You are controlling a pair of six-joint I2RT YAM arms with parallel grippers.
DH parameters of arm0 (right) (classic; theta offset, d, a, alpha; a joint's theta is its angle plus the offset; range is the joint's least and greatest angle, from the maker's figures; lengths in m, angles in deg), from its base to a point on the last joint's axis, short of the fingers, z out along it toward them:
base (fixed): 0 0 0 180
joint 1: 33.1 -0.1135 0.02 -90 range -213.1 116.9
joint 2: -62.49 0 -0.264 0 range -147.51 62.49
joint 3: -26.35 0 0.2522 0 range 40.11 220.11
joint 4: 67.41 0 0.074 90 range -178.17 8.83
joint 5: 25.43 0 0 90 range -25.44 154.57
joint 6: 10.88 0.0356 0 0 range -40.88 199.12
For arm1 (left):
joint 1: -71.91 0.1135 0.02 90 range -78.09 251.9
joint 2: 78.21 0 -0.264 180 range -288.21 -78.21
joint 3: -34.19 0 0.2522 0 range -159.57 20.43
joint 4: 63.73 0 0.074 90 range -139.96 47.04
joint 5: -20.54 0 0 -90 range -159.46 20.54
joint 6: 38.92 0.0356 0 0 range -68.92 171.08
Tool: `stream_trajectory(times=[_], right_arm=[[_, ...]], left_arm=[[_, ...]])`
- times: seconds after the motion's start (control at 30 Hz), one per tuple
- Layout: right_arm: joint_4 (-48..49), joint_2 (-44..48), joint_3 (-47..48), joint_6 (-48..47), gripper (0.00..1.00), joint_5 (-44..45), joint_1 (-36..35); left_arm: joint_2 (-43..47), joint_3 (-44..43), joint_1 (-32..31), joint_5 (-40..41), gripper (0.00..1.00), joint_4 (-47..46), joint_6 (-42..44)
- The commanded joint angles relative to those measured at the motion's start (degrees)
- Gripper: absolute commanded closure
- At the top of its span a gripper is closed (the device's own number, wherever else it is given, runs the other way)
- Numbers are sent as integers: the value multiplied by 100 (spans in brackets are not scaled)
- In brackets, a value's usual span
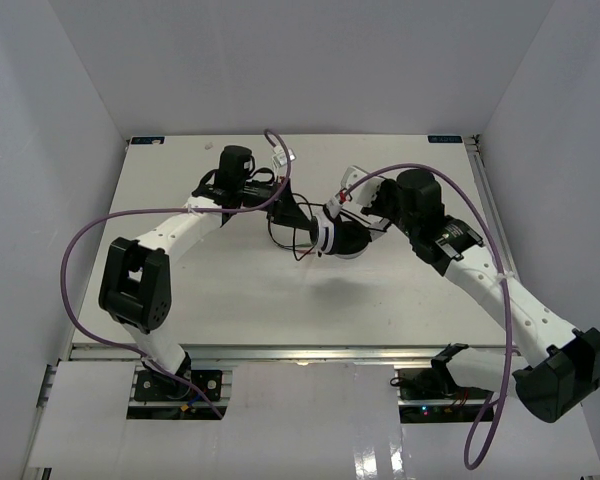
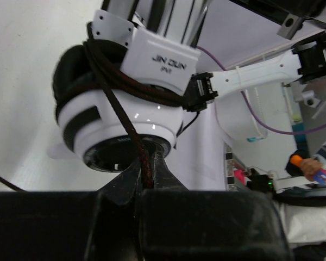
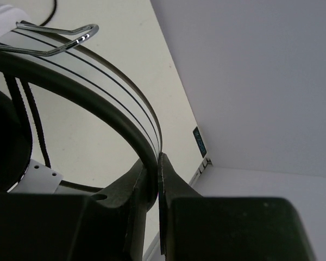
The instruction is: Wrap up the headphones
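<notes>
Headphones [image 1: 338,238], white cups with black pads, are held near the middle of the counter [image 1: 230,300]. The left end effector [image 2: 146,166] pinches the black cord [image 2: 122,114], which is looped over one cup. The right end effector [image 3: 158,163] is clamped on the thin headband [image 3: 110,77].

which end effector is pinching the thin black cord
The left end effector: its fingers are closed on the thin black cord right beside the white ear cup. The right end effector grips the headband instead.
</notes>
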Motion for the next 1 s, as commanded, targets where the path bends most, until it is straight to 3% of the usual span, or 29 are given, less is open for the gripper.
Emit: stream_trajectory(times=[0.0, 0.13, 0.2, 0.23, 0.37, 0.57, 0.67, 0.83, 0.97], right_arm=[[1323, -101, -38, 124, 92, 1337, -64], [2265, -285, -249, 151, 92, 1991, -489], [2480, -420, -296, 267, 92, 2164, -676], [2544, -470, -253, 449, 92, 2244, -711], [2439, -724, 46, 980, 92, 2258, -701], [1492, -1225, 1014, 2424, 92, 1739, -250], [706, -1706, 1942, 3274, 92, 1180, 171], [-195, -2432, 3166, 4317, 92, 1298, 435], [-407, -2616, 3434, 5254, 92, 1439, 545]], left_arm=[[279, -276, 55, -691, 89, -148, -565], [249, -353, -192, -635, 83, -1266, -1707], [283, -222, -231, -349, 81, -2359, -2734], [294, -136, -235, -244, 79, -2826, -3521], [362, 140, -261, 222, 67, -4116, -4521], [599, 692, -529, 420, 50, -4516, -4416], [764, 1285, -840, 534, 48, -5409, -4497], [852, 1527, -1553, 1129, 47, -5217, -3800], [619, 1504, -2026, 1515, 50, -5470, -3739]])
